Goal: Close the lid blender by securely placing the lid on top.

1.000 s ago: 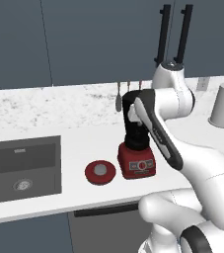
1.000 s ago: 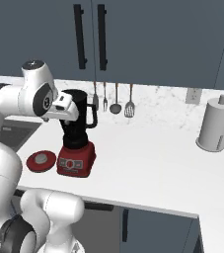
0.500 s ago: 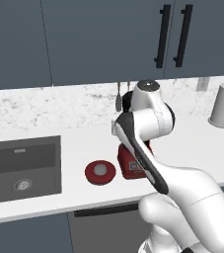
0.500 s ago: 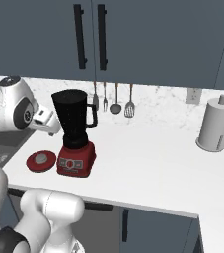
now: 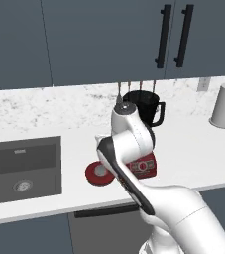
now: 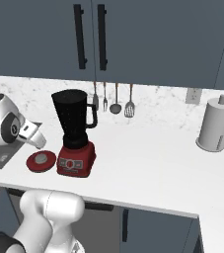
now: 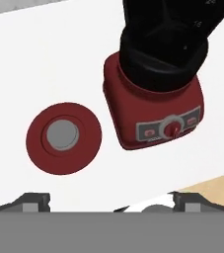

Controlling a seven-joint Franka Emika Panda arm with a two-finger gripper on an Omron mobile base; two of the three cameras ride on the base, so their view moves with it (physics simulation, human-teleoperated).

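The lid [image 7: 64, 138], a flat red disc with a grey knob, lies on the white counter just left of the blender [image 7: 155, 118]. In the hand view it sits above and left of my gripper [image 7: 111, 203]. The fingertips [image 7: 32, 201] stand far apart with nothing between them, so the gripper is open. From the right base view, my gripper [image 6: 38, 141] hangs a little above and left of the lid [image 6: 41, 160]. The blender [image 6: 75, 133] has its dark jar uncovered on a red base. In the left base view my arm crosses in front of the blender [image 5: 144, 111], beside the lid [image 5: 98, 172].
A sink [image 5: 22, 166] is set into the counter left of the lid. A white paper-towel roll [image 6: 214, 126] stands at the far right. Several utensils [image 6: 116, 99] hang on the back wall behind the blender. Dark cabinets hang overhead. The counter's front edge runs close below the lid.
The arm has swung from beside the blender jar down and to the left, bringing the hand over the lid. The jaws stay wide; the lid and blender have not moved.
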